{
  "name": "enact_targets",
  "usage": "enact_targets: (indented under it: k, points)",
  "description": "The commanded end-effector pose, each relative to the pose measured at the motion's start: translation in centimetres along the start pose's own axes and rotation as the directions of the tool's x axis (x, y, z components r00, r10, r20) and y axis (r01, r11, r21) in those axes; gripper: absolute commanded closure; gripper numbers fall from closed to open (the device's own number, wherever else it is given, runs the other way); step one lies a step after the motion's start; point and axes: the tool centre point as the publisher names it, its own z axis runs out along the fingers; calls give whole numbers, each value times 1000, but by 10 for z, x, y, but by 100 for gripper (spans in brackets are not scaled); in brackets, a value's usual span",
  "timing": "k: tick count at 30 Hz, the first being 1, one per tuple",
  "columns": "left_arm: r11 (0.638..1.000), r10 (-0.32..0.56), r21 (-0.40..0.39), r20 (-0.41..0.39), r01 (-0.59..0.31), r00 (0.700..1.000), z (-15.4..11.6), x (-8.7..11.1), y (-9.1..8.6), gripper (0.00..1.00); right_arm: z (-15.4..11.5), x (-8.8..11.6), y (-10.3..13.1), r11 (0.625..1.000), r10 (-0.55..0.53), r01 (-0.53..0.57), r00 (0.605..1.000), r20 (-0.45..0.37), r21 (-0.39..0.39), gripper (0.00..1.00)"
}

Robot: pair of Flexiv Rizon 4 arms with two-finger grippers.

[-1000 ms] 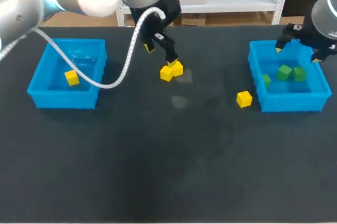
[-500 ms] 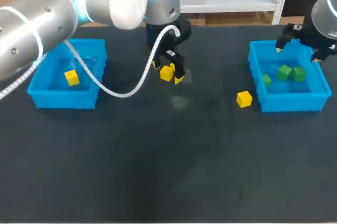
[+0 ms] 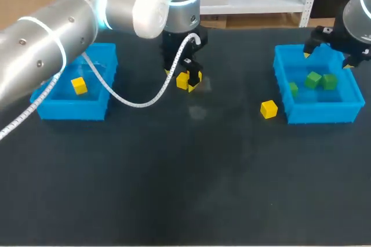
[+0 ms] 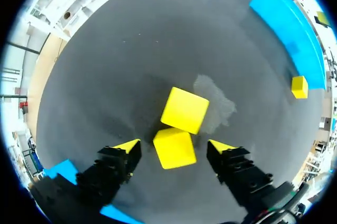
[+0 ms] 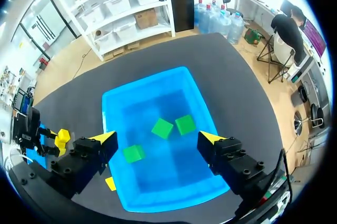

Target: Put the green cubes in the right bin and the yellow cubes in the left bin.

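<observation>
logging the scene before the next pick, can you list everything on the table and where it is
left bin: 1, blue, table's left side
right bin: 1, blue, table's right side
green cubes: 3, green, inside the right bin
binned yellow cube: 1, yellow, inside the left bin
paired yellow cubes: 2, yellow, touching, mid-table toward the far edge
lone yellow cube: 1, yellow, on the table just left of the right bin
table: 1, black
left gripper: 1, open, fingers either side of the nearer paired cube
right gripper: 1, open, above the right bin
</observation>
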Motion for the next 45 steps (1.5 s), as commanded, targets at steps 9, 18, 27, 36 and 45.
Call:
enact_targets:
  k: [9, 18, 27, 36, 45]
  points:
    - [998, 13, -54, 67, -9, 998, -15, 6, -2, 100, -1, 2, -1, 1000, 1, -1, 1000, 8, 1, 0]
    - [990, -109, -69, 212, 127, 971, -109, 38, 52, 100, -1, 2, -1, 1000, 1, -1, 1000, 8, 1, 0]
    - [938, -303, -90, 248, 334, 920, -135, 124, 116, 100, -1, 2, -1, 1000, 1, -1, 1000, 8, 1, 0]
    - [871, -445, -123, 210, 475, 871, -119, 185, 163, 100, -1, 2, -1, 1000, 1, -1, 1000, 8, 1, 0]
    - [864, -424, -183, 237, 469, 874, -120, 181, 168, 0, -1, 2, -1, 1000, 1, -1, 1000, 8, 1, 0]
